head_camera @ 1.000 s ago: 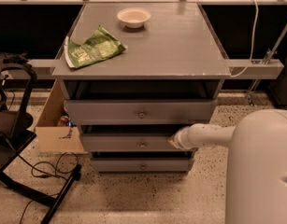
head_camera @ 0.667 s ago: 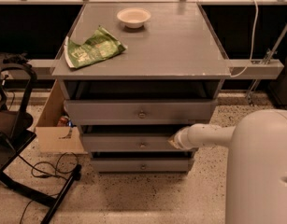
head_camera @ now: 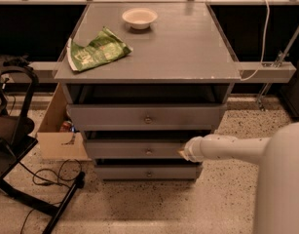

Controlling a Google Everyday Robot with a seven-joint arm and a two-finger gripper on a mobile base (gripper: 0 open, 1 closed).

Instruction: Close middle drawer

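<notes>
The grey cabinet (head_camera: 178,48) fills the middle of my view, and my white arm (head_camera: 232,147) reaches toward its front from the right. Its widest drawer (head_camera: 115,117) sits on top, the middle drawer (head_camera: 120,149) lies just below with a dark gap above its front, and the narrowest drawer (head_camera: 129,172) is lowest. A green bag (head_camera: 98,50) and a white bowl (head_camera: 139,17) lie on the cabinet top, my gripper (head_camera: 183,153) is at the right end of the middle drawer's front, well right of its round knob (head_camera: 149,151), and whether it is apart or together I cannot tell.
</notes>
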